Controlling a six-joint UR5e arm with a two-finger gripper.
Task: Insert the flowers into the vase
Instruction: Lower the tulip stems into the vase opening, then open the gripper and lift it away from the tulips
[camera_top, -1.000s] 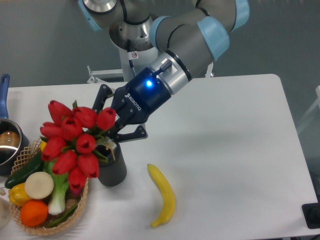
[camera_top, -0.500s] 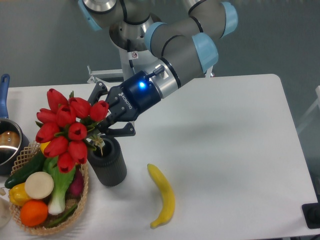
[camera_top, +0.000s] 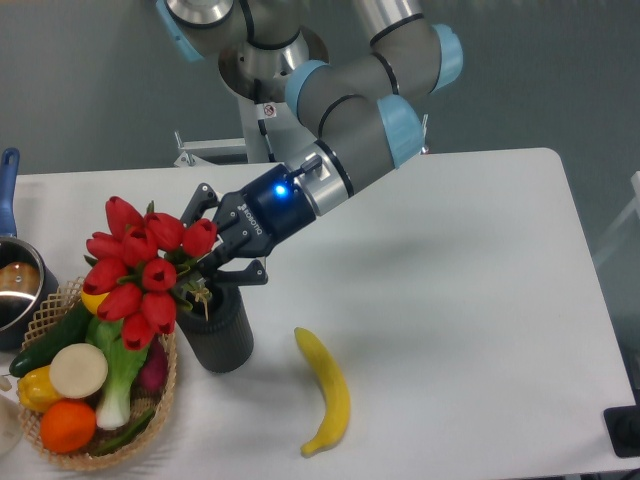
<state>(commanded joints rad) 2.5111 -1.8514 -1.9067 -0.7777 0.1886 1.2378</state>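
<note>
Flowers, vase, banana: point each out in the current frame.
flowers (camera_top: 145, 270), fixed camera view, on a red tulip head mid-bunch.
vase (camera_top: 222, 335), fixed camera view, on its ribbed dark side wall.
banana (camera_top: 330, 392), fixed camera view, on the middle of its curve.

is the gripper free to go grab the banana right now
Probably not yet: the gripper seems shut on the flowers over the vase. The banana itself lies in open table space, unobstructed.

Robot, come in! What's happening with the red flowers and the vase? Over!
Pincer shut on flowers, right above the vase. Stems at the vase mouth, heads leaning left over the basket. Nothing blocking the mouth.
</note>
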